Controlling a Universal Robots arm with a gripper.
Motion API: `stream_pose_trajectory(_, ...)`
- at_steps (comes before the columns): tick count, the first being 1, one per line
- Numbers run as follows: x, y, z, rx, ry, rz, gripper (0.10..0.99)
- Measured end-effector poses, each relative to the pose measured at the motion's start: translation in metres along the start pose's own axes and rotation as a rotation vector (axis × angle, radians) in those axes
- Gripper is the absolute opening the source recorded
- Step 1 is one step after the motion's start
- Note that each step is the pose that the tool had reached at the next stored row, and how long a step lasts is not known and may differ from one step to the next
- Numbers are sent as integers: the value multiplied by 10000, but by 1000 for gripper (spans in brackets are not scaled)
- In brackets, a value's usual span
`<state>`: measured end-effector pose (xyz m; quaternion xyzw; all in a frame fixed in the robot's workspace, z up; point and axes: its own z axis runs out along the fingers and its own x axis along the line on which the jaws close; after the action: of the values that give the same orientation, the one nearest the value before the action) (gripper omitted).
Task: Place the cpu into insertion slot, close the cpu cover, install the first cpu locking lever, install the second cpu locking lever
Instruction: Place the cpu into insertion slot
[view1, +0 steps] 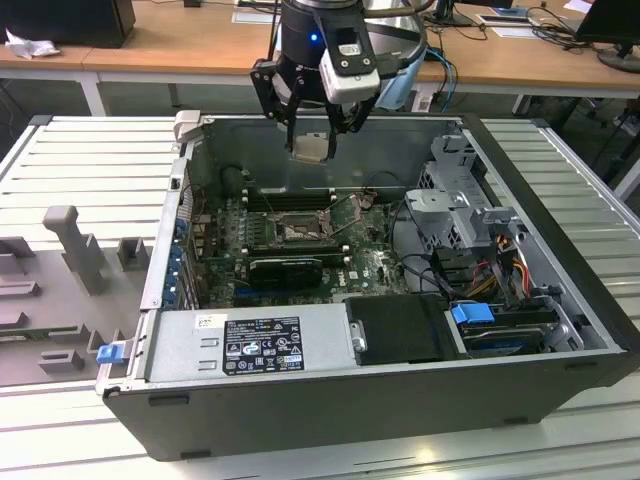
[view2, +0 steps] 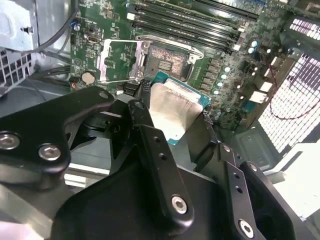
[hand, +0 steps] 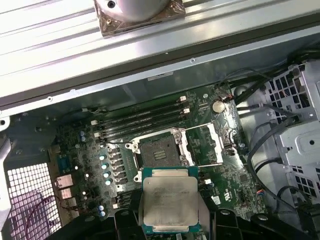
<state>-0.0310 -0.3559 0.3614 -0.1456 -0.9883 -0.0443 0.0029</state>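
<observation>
Top centre of the exterior view: a black cylindrical arm wrist (view1: 303, 28) bearing a small blue light (view1: 316, 40); a white boxy module (view1: 348, 72) clamped beside it; the black metal linkage gripper (view1: 313, 146) below; silver round screw heads (view2: 179, 204) stud its links in the second wrist view.

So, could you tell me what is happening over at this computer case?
The robot arm's gripper holds the cpu above the open computer case. On the motherboard below, the insertion slot is bare and the cpu cover is swung open beside it. The chip has not been placed yet.
</observation>
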Motion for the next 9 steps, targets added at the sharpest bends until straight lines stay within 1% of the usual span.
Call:
stream_pose_trajectory(2,-1,0,-1,14,-32,323,529)
stream_pose_trajectory(9,-1,1,1,4,-98,1066,529)
